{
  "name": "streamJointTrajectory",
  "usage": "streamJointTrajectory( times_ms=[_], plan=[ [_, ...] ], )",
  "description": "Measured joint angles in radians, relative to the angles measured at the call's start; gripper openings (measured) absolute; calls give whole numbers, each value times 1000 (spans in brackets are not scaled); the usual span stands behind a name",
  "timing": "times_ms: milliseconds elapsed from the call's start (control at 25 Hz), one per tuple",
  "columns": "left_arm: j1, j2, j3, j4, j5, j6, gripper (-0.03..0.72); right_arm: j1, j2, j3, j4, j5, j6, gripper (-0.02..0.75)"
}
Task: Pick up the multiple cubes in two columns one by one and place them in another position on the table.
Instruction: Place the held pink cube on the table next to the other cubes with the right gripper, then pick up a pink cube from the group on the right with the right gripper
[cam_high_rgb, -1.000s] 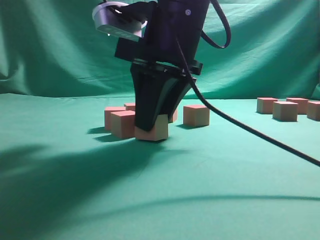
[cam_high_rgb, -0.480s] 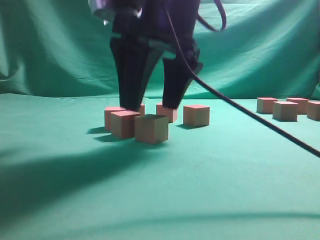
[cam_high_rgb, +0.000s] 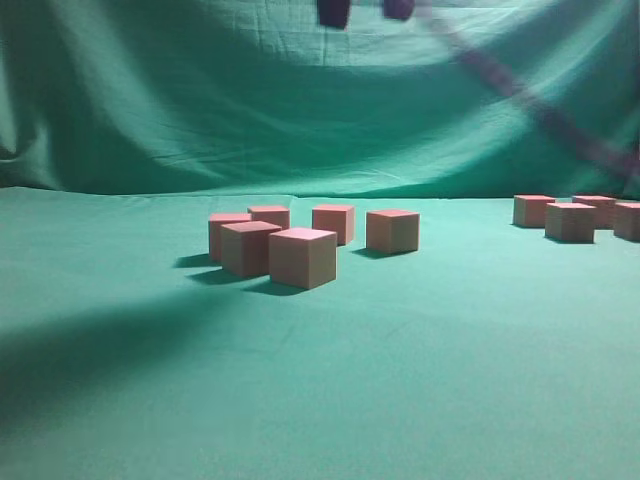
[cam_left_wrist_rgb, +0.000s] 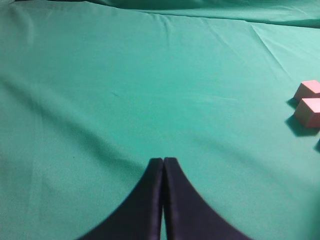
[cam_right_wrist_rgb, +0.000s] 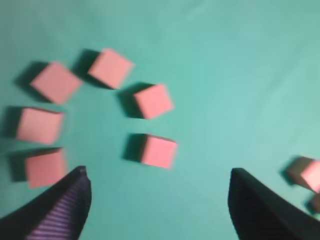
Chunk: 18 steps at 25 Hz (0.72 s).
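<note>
well below the right pincer (cam_right_wrist_rgb: 159, 200), six cubes (cam_right_wrist_rgb: 157, 151)

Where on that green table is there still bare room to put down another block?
The table is bare all along the front, and in the wide gap between the middle cluster of six cubes and the group of cubes at the right edge. The stretch left of the cluster is bare too. Inside the cluster it is crowded.

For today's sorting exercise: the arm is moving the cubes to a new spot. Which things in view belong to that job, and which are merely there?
Part of the job:
- cluster of six cubes
- cubes at far right
- table
- right gripper, open, empty

Merely there:
- draped backdrop
- left gripper, shut, idle
</note>
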Motion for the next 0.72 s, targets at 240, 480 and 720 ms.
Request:
streamJointTrajectory(
  times_ms=[240,480,720],
  plan=[
    [0,0,0,0,0,0,0,-185,-108,38,-33,2,134,568],
    [0,0,0,0,0,0,0,-452,-104,183,51,2,249,568],
    [0,0,0,0,0,0,0,-528,-39,309,189,-98,246,568]
  ],
)
